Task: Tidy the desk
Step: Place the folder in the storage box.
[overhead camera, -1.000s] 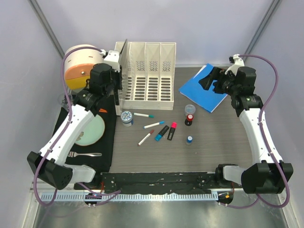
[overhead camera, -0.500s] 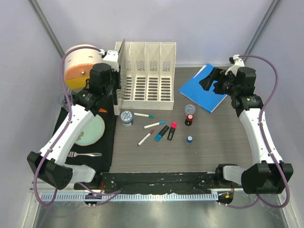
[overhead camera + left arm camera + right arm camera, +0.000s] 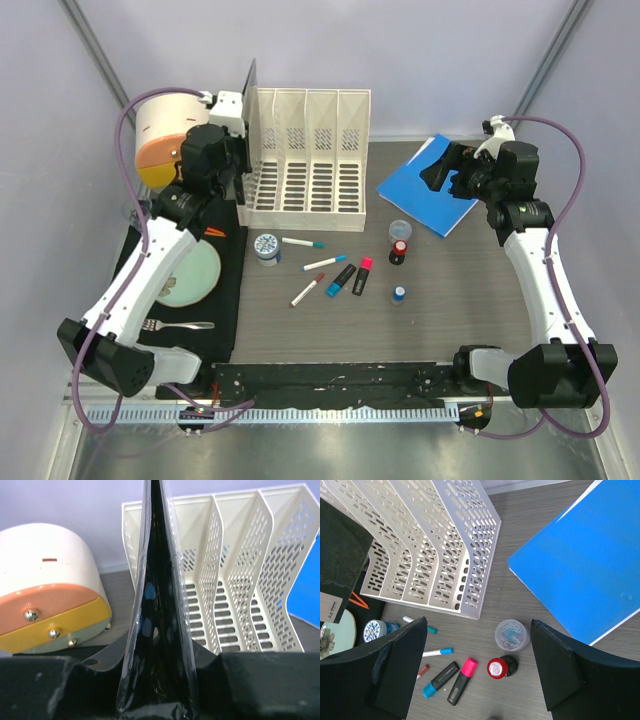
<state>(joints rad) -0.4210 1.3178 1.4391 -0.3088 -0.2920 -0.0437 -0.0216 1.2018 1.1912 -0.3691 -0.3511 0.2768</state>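
Dark wood-grain desk (image 3: 450, 290) spans the floor beneath both arms: one four-slot rack (image 3: 308, 160), one blue folder (image 3: 425, 190), three pens (image 3: 298, 242), two highlighters (image 3: 362, 277). Left gripper (image 3: 240, 150) clamps one black sleeved notebook (image 3: 157, 605) upright at the rack's left wall. Right gripper (image 3: 438, 168) gapes wide and empty above the folder.

We see a cream four-slot file rack (image 3: 310, 165) at the back, with a thin black plastic-wrapped notebook (image 3: 157, 630) upright at its left end, a round cream, orange and yellow container (image 3: 160, 135) further left, and a blue folder (image 3: 420, 195) lying flat to its right. In front of the rack we find a round blue-and-white tin (image 3: 267, 246), a teal-capped pen (image 3: 302, 242), a blue-capped marker (image 3: 324, 263), a red-capped marker (image 3: 307, 290), a blue highlighter (image 3: 339, 279) beside a pink highlighter (image 3: 362, 276), a clear tub of paper clips (image 3: 399, 229) next to a red-topped black bottle (image 3: 399, 250), and a small blue cap (image 3: 399, 294). On the left, a black cloth mat (image 3: 225, 300) carries a pale green plate (image 3: 195, 275) and a fork (image 3: 180, 325).
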